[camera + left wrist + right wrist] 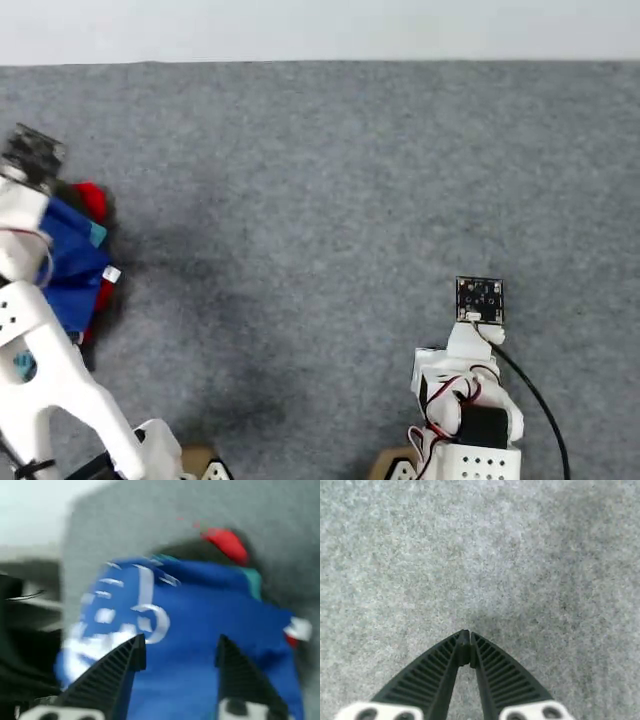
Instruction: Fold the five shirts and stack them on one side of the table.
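hovering over blue shirt (200, 615), left claw (181, 640) spread apart; right claw (467, 636) closed above grey mat (470, 550).

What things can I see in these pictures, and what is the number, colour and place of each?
blue shirt: one, blue with white print, on top of the pile at the left side of the table in the high view.
red shirt: one, red, under the blue one, peeking out at the pile's far side.
teal cloth: one bit, teal, between blue and red; cannot tell if it is a separate shirt.
white tag: one, white, at the pile's right edge.
table: one, grey felt-like top, under everything.
left arm: one, white, over the pile; jaws open above the blue shirt.
right arm: one, white, at the near edge; jaws shut over bare table.
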